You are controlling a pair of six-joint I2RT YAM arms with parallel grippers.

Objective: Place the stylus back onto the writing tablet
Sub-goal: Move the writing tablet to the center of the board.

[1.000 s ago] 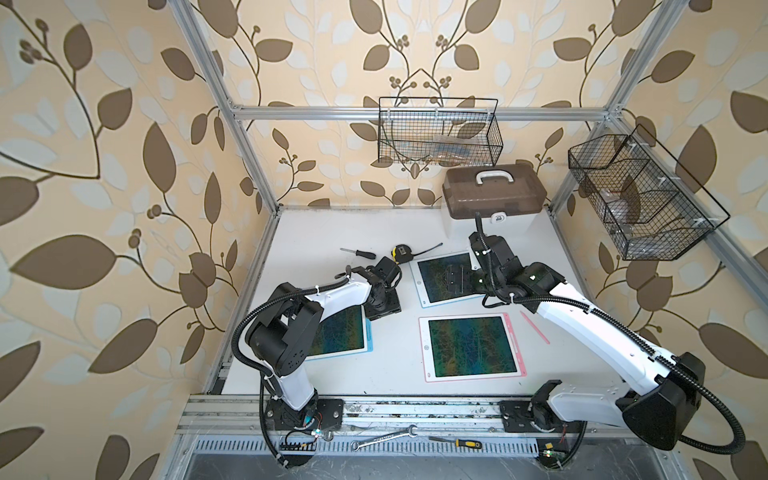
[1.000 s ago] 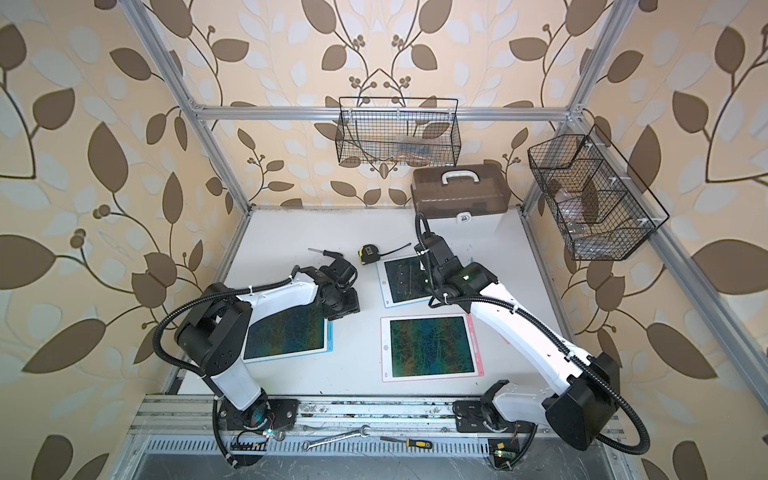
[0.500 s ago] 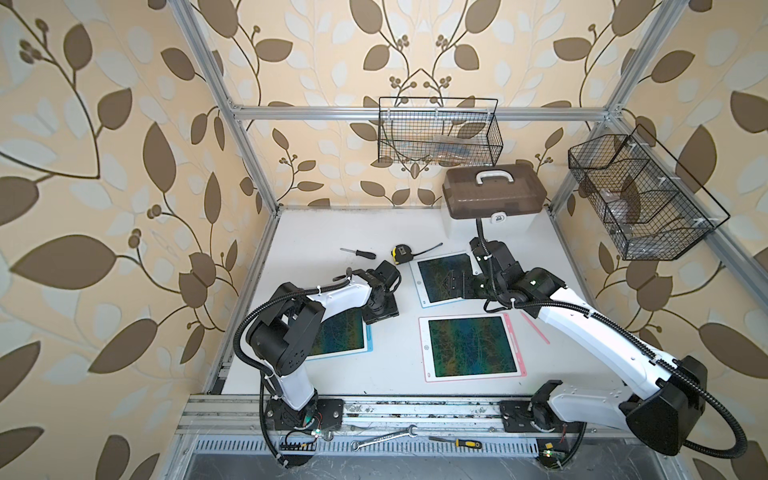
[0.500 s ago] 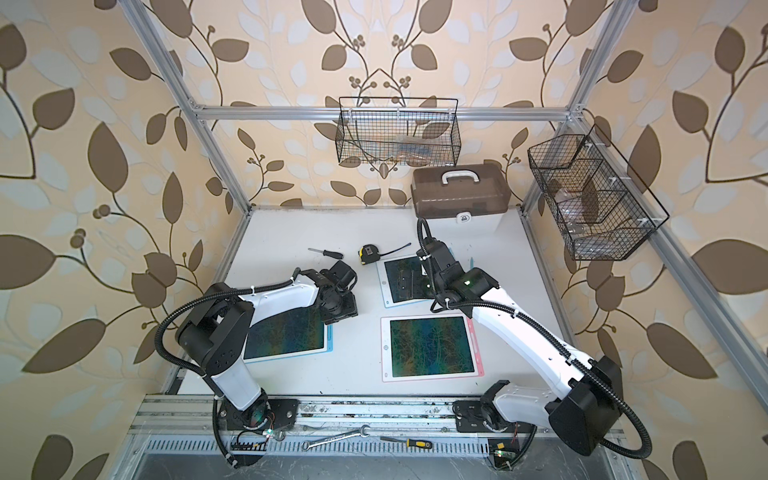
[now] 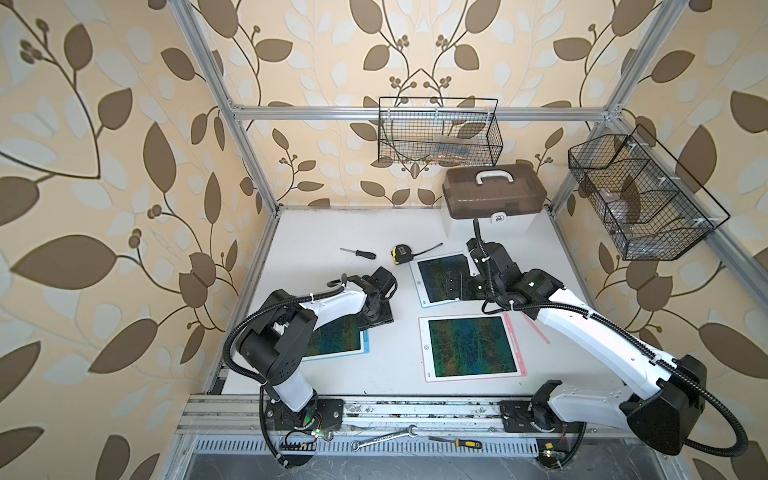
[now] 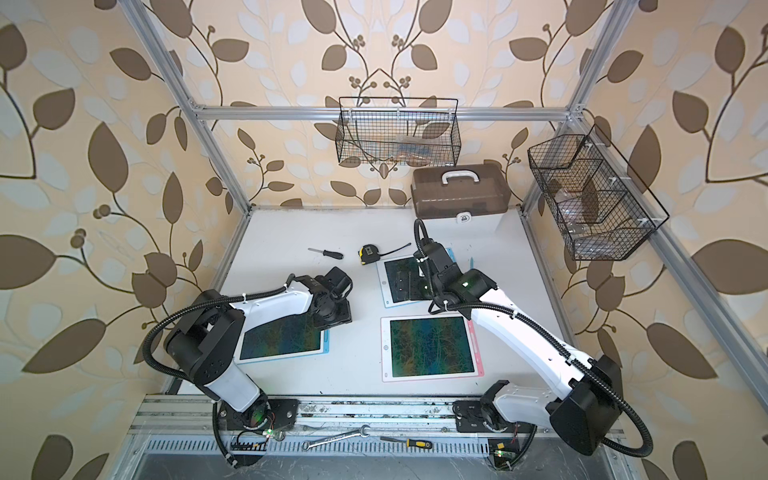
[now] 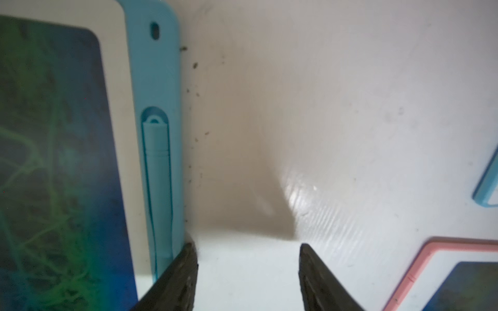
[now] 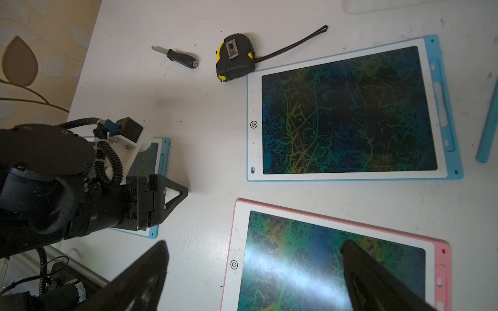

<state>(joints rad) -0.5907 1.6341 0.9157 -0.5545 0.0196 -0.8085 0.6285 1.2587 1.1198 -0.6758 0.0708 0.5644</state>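
Three writing tablets lie on the white table. The left blue tablet [image 5: 332,340] holds a blue stylus [image 7: 157,188] seated in its side slot. My left gripper [image 7: 246,245] is open and empty, low over the table just beside that slot edge. The back blue tablet [image 8: 347,110] has an empty slot, and a loose blue stylus [image 8: 488,118] lies on the table beside it. A pink stylus [image 5: 536,329] lies on the table right of the pink tablet [image 5: 471,347]. My right gripper [image 8: 254,245] hangs wide open and empty above the back tablet [image 5: 436,270].
A small screwdriver [image 5: 358,252] and a yellow-black tape measure [image 5: 401,254] lie behind the tablets. A brown toolbox [image 5: 492,193] stands at the back right. Wire baskets [image 5: 438,133] hang on the back and right walls. A wrench [image 5: 384,438] lies on the front rail.
My right arm has held its open gripper almost still over the back tablet. The left gripper's jaws have widened slightly and it has stayed beside the left tablet.
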